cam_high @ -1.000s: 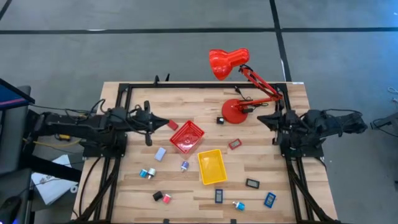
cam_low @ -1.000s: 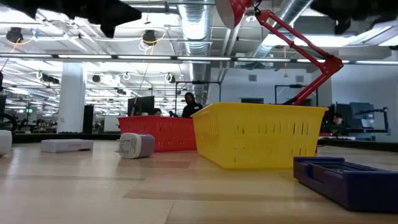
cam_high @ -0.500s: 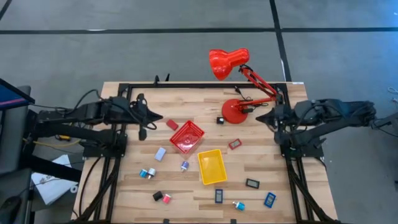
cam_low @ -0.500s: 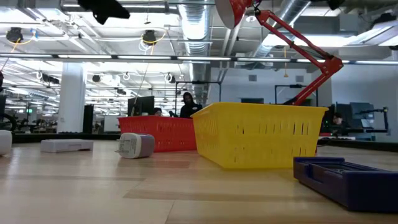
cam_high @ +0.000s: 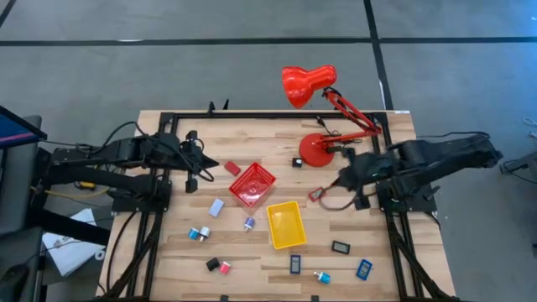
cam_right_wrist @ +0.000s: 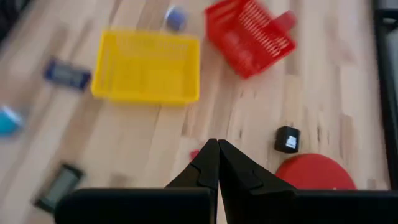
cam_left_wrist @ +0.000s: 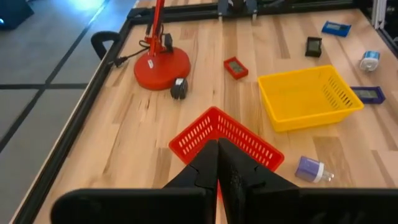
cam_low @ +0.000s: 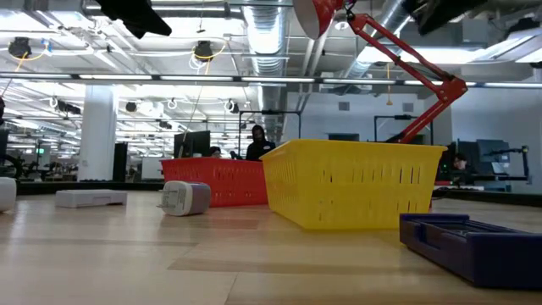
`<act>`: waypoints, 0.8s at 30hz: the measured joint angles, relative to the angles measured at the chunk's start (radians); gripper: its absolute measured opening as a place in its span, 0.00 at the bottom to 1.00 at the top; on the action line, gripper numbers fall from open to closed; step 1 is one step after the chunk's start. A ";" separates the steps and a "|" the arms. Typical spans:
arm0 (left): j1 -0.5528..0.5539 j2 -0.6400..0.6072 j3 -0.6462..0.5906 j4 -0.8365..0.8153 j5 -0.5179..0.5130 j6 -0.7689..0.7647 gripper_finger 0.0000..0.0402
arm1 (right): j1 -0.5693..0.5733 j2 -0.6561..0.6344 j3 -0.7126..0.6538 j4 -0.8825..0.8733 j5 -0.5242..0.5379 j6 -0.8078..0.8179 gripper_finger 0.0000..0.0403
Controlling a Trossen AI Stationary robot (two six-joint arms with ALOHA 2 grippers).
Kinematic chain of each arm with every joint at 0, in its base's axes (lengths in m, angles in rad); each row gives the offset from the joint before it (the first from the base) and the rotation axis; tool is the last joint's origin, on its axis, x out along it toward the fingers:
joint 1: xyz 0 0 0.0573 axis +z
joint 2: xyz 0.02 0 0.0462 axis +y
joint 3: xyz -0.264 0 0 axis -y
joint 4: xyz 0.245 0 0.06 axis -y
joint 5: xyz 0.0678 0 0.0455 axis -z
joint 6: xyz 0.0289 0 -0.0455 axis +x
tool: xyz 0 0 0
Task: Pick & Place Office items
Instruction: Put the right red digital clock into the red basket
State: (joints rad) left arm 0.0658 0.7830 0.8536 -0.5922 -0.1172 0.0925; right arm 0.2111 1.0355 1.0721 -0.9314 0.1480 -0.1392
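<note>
Your wooden surface carries the clutter in the middle and lower part of the overhead frame, with nothing yet in either basket as far as the views show.

Start with what lies nearest the lower edge: the office items, among them a blue piece, a dark flat rectangle, a black-and-pink pair and a blue-grey clip. All lie loose, well apart from both arms.

In mid-frame sit the yellow tray and the red tray, close together. Just right of them is a small red-framed piece, and your right gripper hangs nearest to it, jaws pressed together and holding nothing. That piece looks like your target, so open the jaws well before you descend, come straight down over it, and square the fingers across its short sides; it lies flat, so pinch low without scraping the wood.

Watch the red desk lamp just above; keep your elbow off its base.

At centre left, the left gripper waits, jaws likewise together and empty, beside a flat red piece.
</note>
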 joint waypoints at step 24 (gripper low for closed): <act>0.000 0.004 0.000 0.035 0.013 -0.029 0.00 | -0.451 0.387 0.000 -0.067 -0.347 -0.537 0.00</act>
State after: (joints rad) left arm 0.0658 0.7868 0.8535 -0.5575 -0.1043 0.0639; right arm -0.2399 1.4226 1.0717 -0.9983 -0.1986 -0.6762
